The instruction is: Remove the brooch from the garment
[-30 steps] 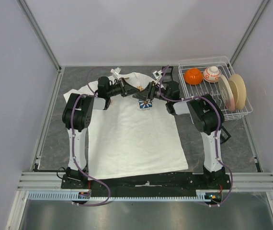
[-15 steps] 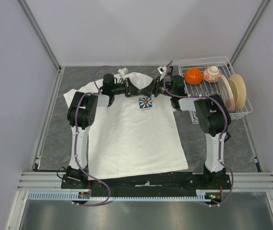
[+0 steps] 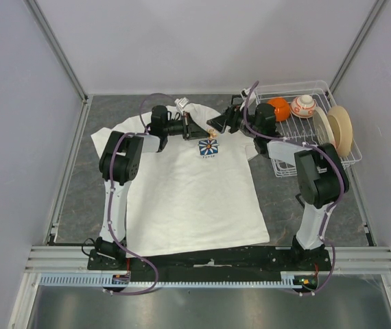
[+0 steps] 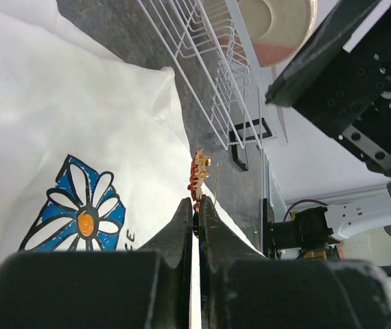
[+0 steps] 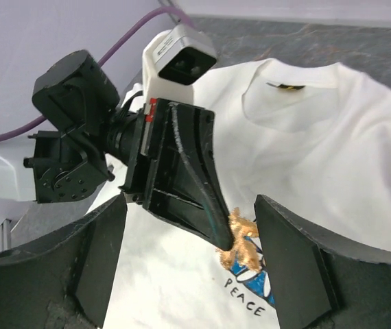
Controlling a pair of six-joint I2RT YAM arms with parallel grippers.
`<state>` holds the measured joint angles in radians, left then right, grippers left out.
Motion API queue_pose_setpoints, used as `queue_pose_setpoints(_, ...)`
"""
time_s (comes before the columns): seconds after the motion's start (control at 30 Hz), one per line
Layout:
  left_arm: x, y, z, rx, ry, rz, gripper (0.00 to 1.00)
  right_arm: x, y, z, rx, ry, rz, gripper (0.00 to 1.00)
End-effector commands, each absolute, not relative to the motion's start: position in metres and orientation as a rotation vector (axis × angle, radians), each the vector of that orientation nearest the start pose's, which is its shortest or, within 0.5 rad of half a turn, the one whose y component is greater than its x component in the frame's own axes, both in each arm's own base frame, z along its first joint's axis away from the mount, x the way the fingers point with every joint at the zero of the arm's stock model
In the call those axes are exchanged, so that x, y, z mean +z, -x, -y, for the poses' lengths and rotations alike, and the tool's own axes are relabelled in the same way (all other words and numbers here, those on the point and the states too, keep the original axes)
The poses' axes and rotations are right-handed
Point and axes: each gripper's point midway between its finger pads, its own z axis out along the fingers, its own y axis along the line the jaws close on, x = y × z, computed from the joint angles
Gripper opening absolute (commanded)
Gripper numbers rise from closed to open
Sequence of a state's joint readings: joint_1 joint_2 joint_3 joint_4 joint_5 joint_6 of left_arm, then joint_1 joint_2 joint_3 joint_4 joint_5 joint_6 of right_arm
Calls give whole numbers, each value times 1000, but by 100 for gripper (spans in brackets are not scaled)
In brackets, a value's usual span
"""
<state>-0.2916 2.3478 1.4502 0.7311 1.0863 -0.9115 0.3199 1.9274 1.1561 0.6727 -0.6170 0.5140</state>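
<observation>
Although the brooch is clamped between the pressed-together tips of the left claw, just above the flower print on the chest of the garment, the views cannot settle whether its pin is free of the cloth. If it is, only carrying it off and setting it down remains. The right claw hangs spread apart, holding nothing, closely facing the left one, so room between them is tight. The wire rack crowds the right side; bare surface lies left of the shirt.
</observation>
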Motion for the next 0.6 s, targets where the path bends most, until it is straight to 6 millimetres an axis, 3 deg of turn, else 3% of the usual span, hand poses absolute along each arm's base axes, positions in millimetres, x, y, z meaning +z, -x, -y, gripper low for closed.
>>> queue_pose_setpoints(0.0,122,-452,313,-1747,-418,-1887,2,168,-478,-249,1054,252,-1763,83)
queue_pose_setpoints(0.17,128,-456,310,-1688,-397,-1854,2,167,-464,-267,1249,306,-1707,76)
queue_pose_setpoints(0.43,138,-460,300,-1651,-332,-1802,2,152,-466,-272,1293,298,-1713,66)
queue_pose_setpoints(0.57,140,-462,293,-1619,-300,-1785,2,144,-465,-288,1304,333,-1739,66)
